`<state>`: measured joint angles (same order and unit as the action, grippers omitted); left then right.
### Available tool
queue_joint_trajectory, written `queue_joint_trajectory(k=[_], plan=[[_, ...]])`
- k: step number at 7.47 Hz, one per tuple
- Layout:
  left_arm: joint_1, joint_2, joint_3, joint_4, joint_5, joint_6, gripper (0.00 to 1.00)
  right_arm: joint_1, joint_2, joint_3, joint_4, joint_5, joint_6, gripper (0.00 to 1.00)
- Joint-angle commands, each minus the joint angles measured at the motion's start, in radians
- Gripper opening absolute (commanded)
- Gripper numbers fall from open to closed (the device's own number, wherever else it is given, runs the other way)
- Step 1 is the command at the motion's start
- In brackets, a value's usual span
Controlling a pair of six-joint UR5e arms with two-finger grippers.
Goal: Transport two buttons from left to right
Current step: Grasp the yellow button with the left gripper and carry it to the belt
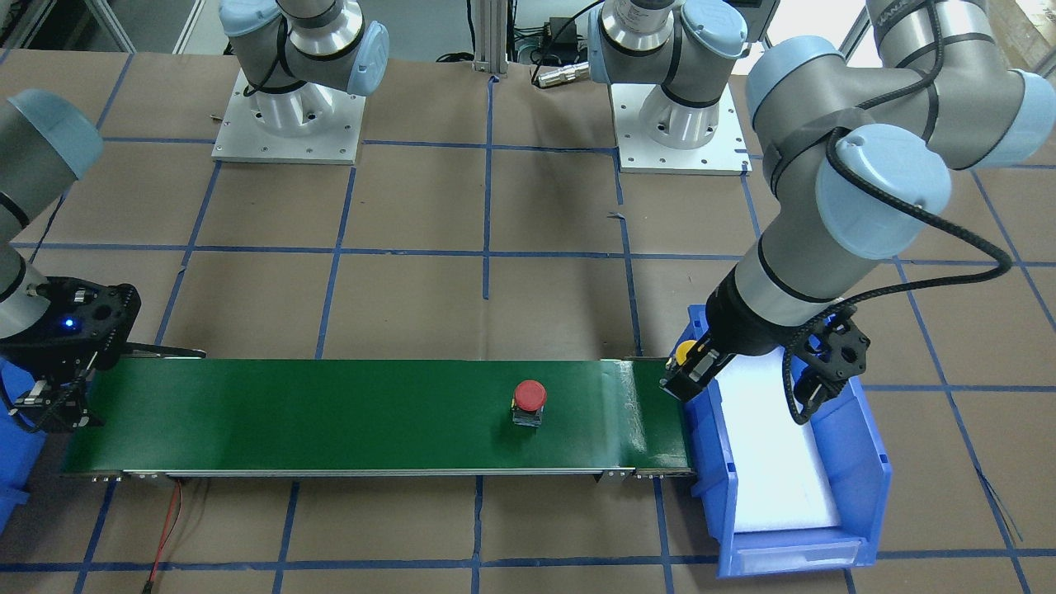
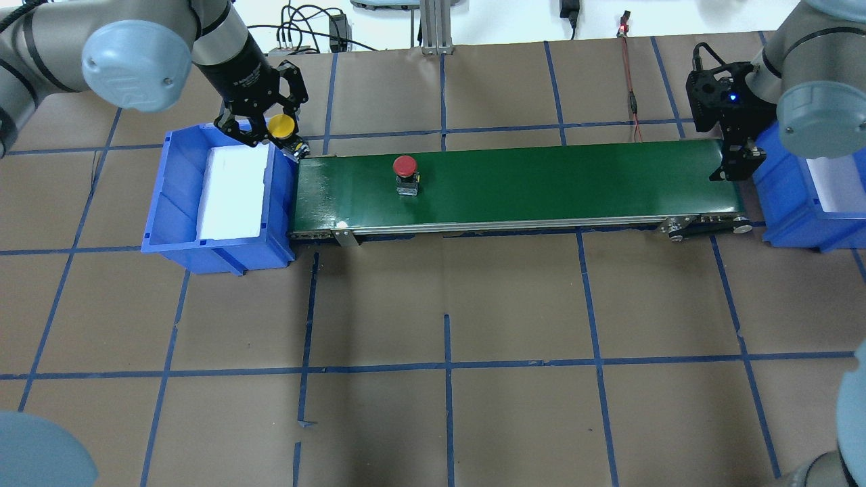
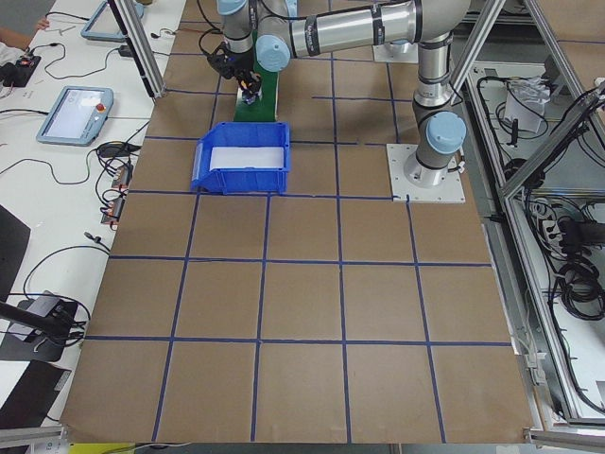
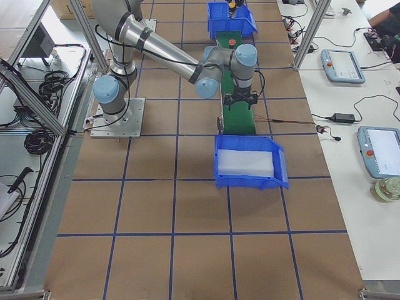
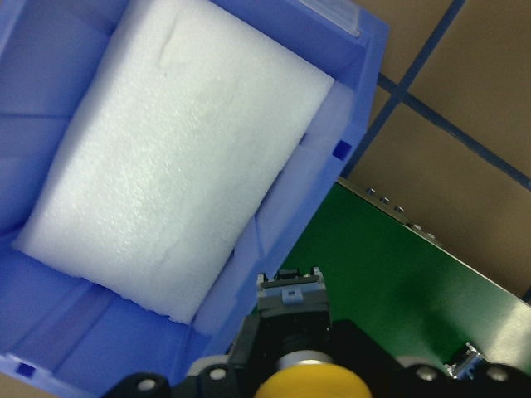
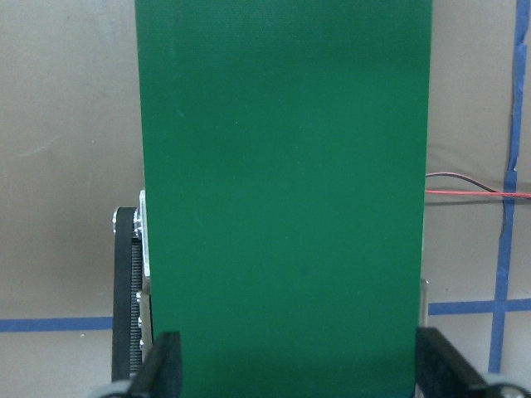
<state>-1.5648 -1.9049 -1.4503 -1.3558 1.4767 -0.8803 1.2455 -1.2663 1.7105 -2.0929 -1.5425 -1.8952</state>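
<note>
The yellow button (image 2: 281, 126) is held in my left gripper (image 2: 287, 137), which is shut on its black body above the seam between the left blue bin (image 2: 216, 251) and the left end of the green conveyor belt (image 2: 541, 182). Its cap also shows in the front view (image 1: 684, 352) and at the bottom of the left wrist view (image 5: 311, 383). The red button (image 2: 405, 174) stands upright on the belt, left of its middle, but right of it in the front view (image 1: 529, 402). My right gripper (image 2: 734, 166) is open and empty over the belt's right end, its fingers (image 6: 166, 365) spread wide.
The left bin holds a white foam pad (image 2: 233, 193). A second blue bin (image 2: 791, 216) stands past the belt's right end under my right arm. A red wire (image 2: 632, 88) lies behind the belt. Brown table with a blue tape grid around it.
</note>
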Motion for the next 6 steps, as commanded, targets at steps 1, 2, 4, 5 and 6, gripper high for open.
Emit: queue_joint_trajectory(k=[1,2,4,5,6], plan=[[-0.032,-0.081,-0.007,0.056,0.002,-0.19,0.36,0.0,0.01,0.001,-0.009,0.008,-0.007,1.0],[-0.037,-0.113,-0.022,0.099,0.004,-0.222,0.36,0.0,0.01,0.001,-0.009,0.01,-0.007,1.0],[-0.05,-0.137,-0.025,0.135,0.002,-0.282,0.37,0.0,0.01,0.003,-0.009,0.012,-0.005,1.0],[-0.052,-0.141,-0.028,0.138,0.002,-0.299,0.37,0.0,0.008,0.003,-0.007,0.012,0.002,1.0],[-0.054,-0.154,-0.028,0.138,0.002,-0.301,0.39,0.0,0.01,0.003,-0.007,0.012,0.001,1.0]])
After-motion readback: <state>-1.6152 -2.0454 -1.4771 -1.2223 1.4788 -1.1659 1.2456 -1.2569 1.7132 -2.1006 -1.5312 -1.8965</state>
